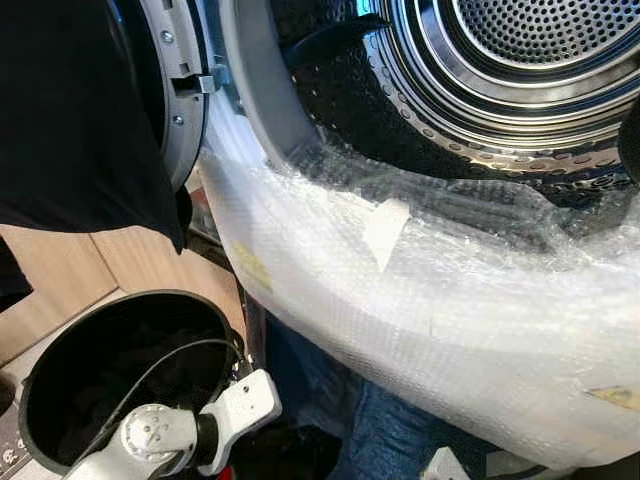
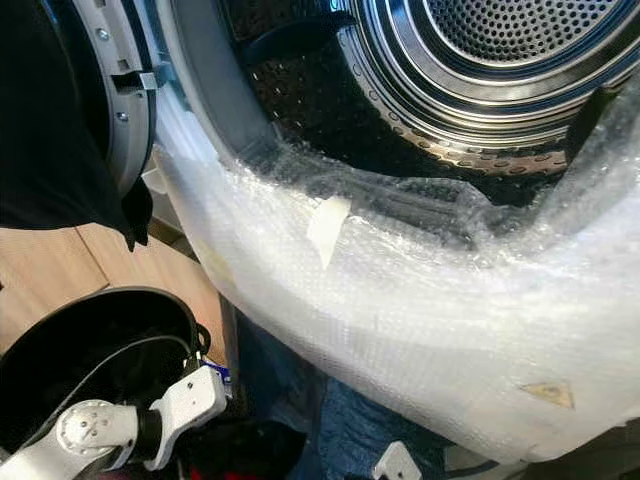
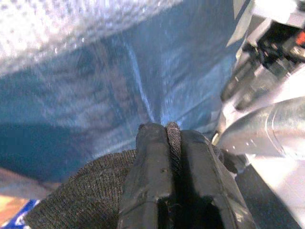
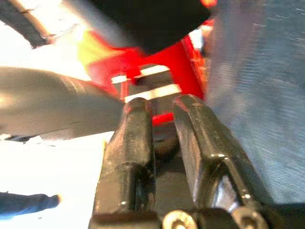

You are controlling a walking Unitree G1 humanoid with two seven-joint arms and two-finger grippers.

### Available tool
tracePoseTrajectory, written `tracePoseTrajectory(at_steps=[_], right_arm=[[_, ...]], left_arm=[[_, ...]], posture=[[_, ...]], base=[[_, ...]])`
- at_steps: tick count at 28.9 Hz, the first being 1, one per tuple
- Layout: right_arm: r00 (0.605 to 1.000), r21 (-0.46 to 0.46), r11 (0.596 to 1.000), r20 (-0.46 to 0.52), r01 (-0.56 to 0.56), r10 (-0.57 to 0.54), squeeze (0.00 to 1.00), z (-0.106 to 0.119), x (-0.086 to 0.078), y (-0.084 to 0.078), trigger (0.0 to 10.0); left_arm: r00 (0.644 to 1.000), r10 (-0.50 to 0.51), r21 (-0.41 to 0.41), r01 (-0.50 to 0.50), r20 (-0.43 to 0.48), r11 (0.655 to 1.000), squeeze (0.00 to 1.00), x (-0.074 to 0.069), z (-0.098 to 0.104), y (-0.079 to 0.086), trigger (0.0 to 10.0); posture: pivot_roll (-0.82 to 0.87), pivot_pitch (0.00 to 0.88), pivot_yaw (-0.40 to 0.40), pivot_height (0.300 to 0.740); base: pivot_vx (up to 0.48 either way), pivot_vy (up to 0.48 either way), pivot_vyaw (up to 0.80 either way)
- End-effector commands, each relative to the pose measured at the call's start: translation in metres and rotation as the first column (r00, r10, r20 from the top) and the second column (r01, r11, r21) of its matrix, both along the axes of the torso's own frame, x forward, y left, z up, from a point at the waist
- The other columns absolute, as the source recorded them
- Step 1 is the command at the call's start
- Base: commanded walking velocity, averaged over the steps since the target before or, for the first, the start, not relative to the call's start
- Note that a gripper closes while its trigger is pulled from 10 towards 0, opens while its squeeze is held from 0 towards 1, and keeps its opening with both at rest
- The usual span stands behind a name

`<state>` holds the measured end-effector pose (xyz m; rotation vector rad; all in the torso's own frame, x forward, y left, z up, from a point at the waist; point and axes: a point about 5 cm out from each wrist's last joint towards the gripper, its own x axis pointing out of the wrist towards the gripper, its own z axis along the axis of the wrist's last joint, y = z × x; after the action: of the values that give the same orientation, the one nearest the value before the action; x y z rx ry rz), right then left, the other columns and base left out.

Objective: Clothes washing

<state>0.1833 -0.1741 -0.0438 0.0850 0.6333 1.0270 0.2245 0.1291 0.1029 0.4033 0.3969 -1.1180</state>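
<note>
Loading step: left gripper (image 3: 171, 143) pinches a dark knit garment (image 3: 81, 200) low beside the basket (image 1: 40, 370). Right gripper (image 4: 162, 124) has fingers slightly spread, empty. Next: lift garment over the bubble-wrapped washer rim (image 1: 420, 300) into the drum (image 1: 500, 60).

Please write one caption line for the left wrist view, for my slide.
Left gripper shut on a dark grey knitted cloth, held before blue fabric under bubble wrap.

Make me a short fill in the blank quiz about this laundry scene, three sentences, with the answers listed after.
1. The front of the washing machine is covered in ____ wrap.
2. The left tool is shut on a dark grey ____ cloth.
3. The black basket stands on the robot's ____ side, below the open door.

Answers: bubble; knitted; left
</note>
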Motion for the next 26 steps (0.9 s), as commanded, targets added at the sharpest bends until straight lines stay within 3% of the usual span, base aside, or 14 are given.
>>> tracePoseTrajectory(at_steps=[1,6,11,17,25,26], right_arm=[[0.998,0.027,0.998,-0.025,-0.055,0.055,1.00,0.000,-0.006,0.001,10.0],[0.997,0.045,0.997,-0.029,-0.064,0.065,1.00,0.000,-0.009,0.004,10.0],[0.998,0.108,0.993,0.013,0.052,-0.054,1.00,0.005,-0.004,0.007,10.0],[0.976,0.153,0.968,0.063,0.198,-0.209,1.00,0.011,0.004,0.005,10.0],[0.972,0.158,0.964,0.063,0.213,-0.225,1.00,0.013,0.004,0.005,10.0],[0.983,0.189,0.967,0.032,0.172,-0.181,0.00,0.012,-0.004,0.009,10.0]], left_arm=[[0.999,-0.031,-0.002,0.031,0.023,1.000,0.00,0.002,0.002,-0.007,10.0],[0.997,-0.071,-0.032,0.071,0.015,0.997,0.00,0.001,0.004,-0.016,10.0],[0.988,-0.157,-0.067,0.156,-0.003,0.985,0.00,-0.001,0.004,-0.032,10.0],[0.977,-0.213,-0.045,0.213,-0.009,0.976,0.00,-0.002,0.003,-0.034,10.0],[0.975,-0.221,-0.044,0.220,-0.011,0.974,0.00,-0.002,0.003,-0.034,10.0],[0.973,-0.231,-0.057,0.231,0.007,0.971,0.00,0.000,0.004,-0.041,10.0]], posture=[[0.11,0.055,0.002,0.740],[0.09,0.059,0.005,0.740],[0.09,0.060,-0.005,0.740],[0.07,0.064,-0.003,0.740],[0.07,0.064,-0.003,0.740],[0.05,0.072,-0.002,0.740]], base=[[0.000,0.000,0.00],[0.000,0.000,0.00],[0.000,0.000,0.00],[0.000,0.000,0.00],[0.000,0.000,0.00],[0.000,0.000,0.00]])
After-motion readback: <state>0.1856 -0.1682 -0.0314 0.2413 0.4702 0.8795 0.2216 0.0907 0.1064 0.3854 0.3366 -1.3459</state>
